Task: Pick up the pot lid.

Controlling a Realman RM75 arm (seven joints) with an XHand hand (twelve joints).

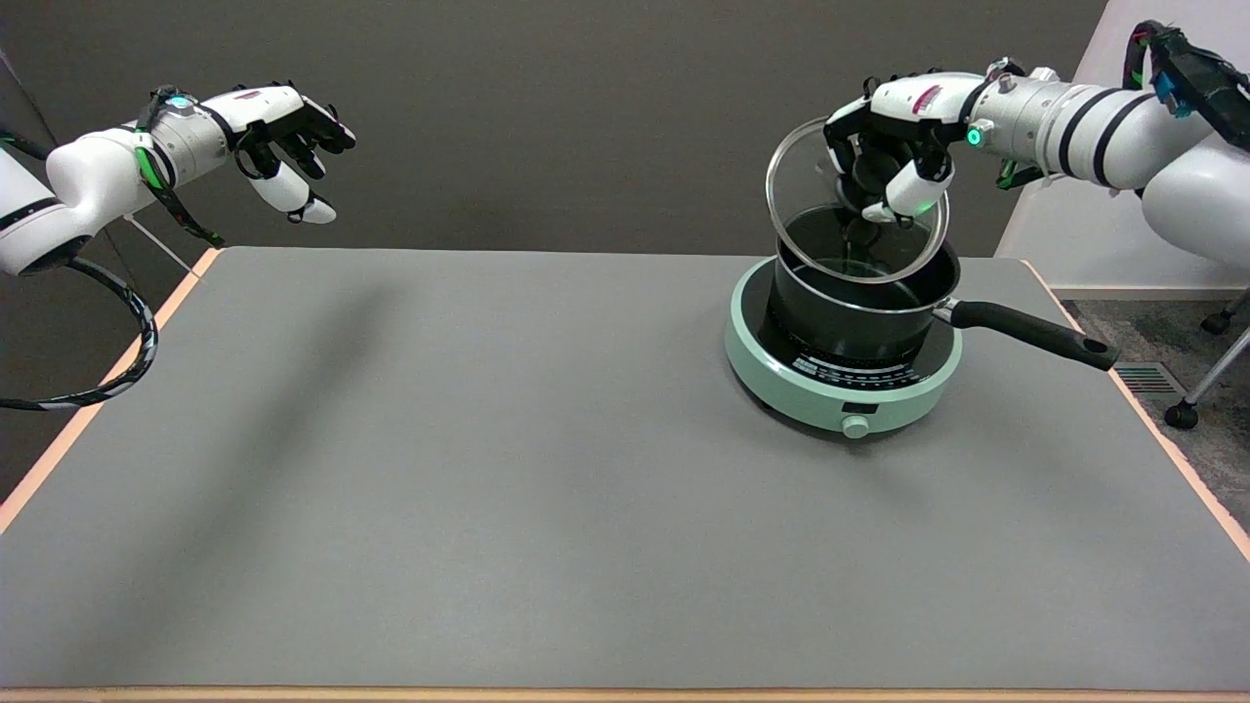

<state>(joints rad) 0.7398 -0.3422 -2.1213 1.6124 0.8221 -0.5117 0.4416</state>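
A round glass pot lid (815,210) with a metal rim hangs tilted in the air above the black pot (850,312). My right hand (894,146) grips the lid by its dark knob, fingers curled around it from above. The pot sits uncovered on a mint-green induction cooker (781,366), its black handle (1035,334) pointing to the right. The lid's lower edge is just above the pot's rim, apart from it.
The left hand (283,137) hangs still in the air at the upper left. The grey table (439,469) has an orange edge (1187,474) close to the pot handle on the right. A chair's wheeled legs (1196,391) stand beyond that edge.
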